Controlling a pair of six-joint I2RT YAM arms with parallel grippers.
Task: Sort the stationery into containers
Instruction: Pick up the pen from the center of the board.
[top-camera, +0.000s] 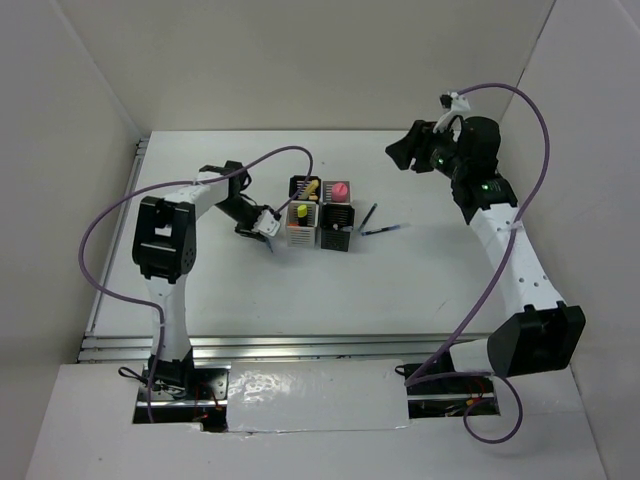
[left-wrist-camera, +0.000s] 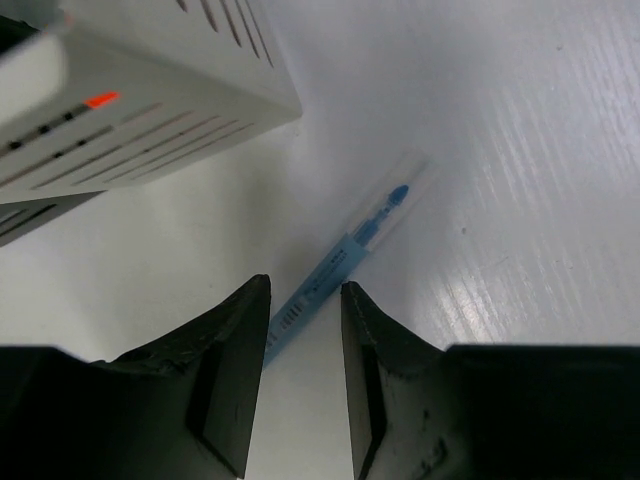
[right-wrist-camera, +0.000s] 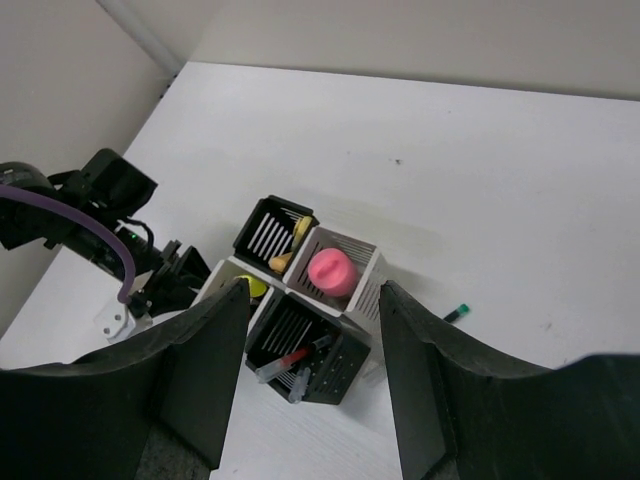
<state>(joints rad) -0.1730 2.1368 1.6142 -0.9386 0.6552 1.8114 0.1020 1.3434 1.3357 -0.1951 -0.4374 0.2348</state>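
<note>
The left gripper sits low over the table, its jaws a narrow gap apart and wider than the blue pen, whose near end lies between them. The pen is slim, with fine print on its blue barrel and a clear cap showing a blue tip, and it lies slanted just beside a white slatted cup. The right gripper hangs high with jaws spread wide and empty over the cluster, where a chunky round pink object sits in another white cup and pens lean in a black cup.
</note>
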